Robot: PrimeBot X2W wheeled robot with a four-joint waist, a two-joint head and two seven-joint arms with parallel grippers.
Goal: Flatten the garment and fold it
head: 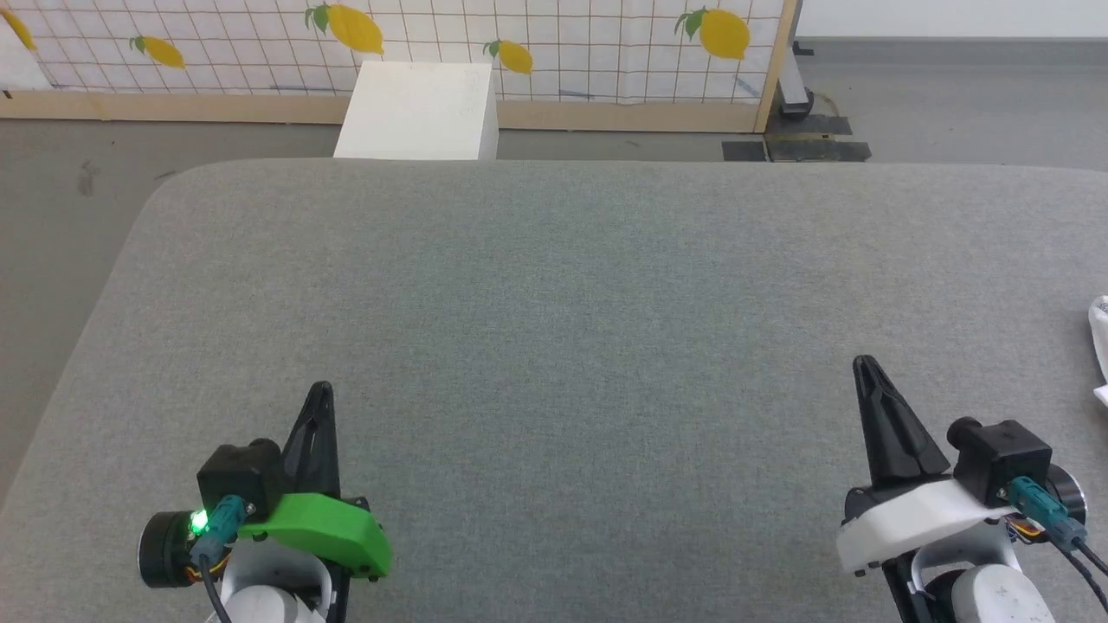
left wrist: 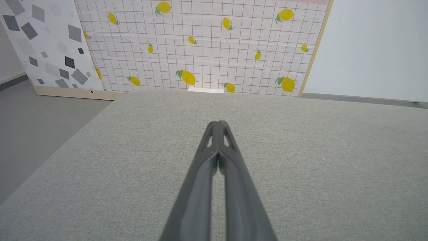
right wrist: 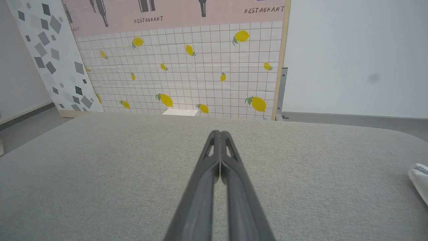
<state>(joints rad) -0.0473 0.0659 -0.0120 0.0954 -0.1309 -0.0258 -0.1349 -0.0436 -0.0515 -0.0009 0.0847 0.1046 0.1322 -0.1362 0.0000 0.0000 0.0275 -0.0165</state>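
Grey fabric covers the tabletop (head: 554, 285), with a lemon-print panel (head: 554, 35) beyond. The garment (head: 1101, 346) lies at the right edge, mostly cut off, near the right claw (head: 863, 365). The left claw (head: 320, 391) is well apart. Both claws are pressed together, empty.

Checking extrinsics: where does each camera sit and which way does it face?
Head: up high, facing forward and down onto the grey table; left fingers lower left, right fingers lower right, shut.
Left wrist: low over the table, along its shut fingers toward the lemon panel.
Right wrist: same heading, own shut fingers; garment at right edge.
Shared: lemon panel, white box, table.
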